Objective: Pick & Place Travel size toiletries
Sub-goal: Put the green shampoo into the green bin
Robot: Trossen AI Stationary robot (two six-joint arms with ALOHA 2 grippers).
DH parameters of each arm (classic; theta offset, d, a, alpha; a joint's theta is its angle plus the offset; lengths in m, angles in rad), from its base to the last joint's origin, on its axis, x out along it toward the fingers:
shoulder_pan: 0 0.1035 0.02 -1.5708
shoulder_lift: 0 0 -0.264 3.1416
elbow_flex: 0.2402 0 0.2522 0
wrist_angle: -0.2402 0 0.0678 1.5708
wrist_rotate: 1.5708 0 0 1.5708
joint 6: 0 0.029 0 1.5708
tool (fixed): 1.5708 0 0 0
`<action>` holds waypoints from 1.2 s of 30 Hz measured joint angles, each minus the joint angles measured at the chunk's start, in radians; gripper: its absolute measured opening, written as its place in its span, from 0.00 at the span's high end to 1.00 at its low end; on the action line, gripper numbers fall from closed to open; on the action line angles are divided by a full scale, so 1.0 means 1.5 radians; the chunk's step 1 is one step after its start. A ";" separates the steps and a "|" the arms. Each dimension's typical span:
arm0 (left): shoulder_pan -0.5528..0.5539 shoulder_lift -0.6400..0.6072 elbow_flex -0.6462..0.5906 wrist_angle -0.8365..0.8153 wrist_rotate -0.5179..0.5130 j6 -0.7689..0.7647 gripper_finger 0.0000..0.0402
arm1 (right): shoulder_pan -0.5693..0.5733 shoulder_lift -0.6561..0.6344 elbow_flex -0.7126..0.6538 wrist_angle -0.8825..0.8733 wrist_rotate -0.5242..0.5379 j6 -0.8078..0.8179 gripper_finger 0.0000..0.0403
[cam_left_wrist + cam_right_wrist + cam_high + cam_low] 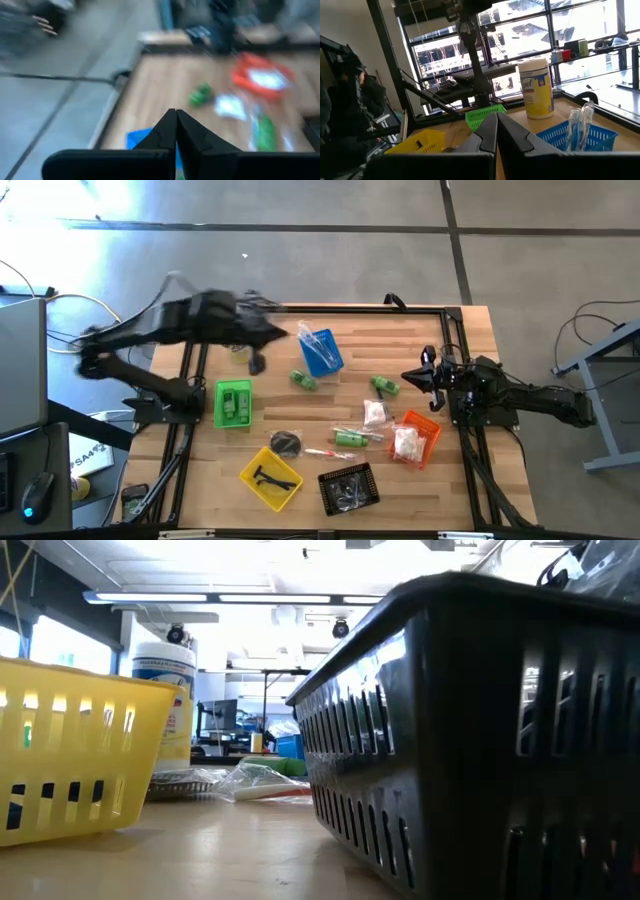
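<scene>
— Where are your grippers?

— My left gripper [292, 332] is up over the table's far edge, beside the blue tray [321, 351], fingers pressed together with nothing between them. My right gripper [408, 376] sits by the right edge, fingers also closed and empty.

— And the toiletries?

— Spread around the table [270, 410]. Wrapped toothbrushes [318, 346] stand in the blue tray near the far edge. Green bottles [236, 402] lie in the green tray [232, 403] toward the left edge. One loose green bottle [305, 380] lies just near of the blue tray, another [385, 386] toward the right edge. A white sachet [375, 412] lies between that bottle and the orange tray [416, 439], which holds more sachets [406, 442]. A green pack [349, 438] and a wrapped toothbrush [318, 452] lie mid-table.

— The near edge?

— The yellow tray [270, 476] holds a black T-shaped piece [268, 474]; the black tray [349, 487] holds dark bits I can't make out. A dark round thing [286, 443] lies just beyond the yellow tray.

— The tub?

— The white tub [536, 88] stands beside the blue tray, as my right wrist view shows.
</scene>
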 joint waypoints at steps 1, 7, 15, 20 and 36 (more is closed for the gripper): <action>0.004 -0.053 -0.070 0.054 -0.021 -0.017 1.00 | 0.000 0.000 0.000 0.000 0.000 0.000 0.99; 0.011 -0.336 -0.441 0.309 -0.072 -0.061 1.00 | 0.000 0.000 0.000 0.000 0.001 -0.004 1.00; 0.011 -0.522 -0.727 0.490 0.018 -0.025 1.00 | 0.000 0.000 0.000 0.000 0.001 -0.025 1.00; 0.011 -0.585 -0.790 0.492 0.062 0.056 1.00 | 0.000 0.000 0.000 0.000 0.001 -0.035 0.99; 0.011 -0.728 -0.838 0.374 -0.002 0.081 1.00 | 0.000 0.000 0.000 -0.023 0.001 -0.035 0.99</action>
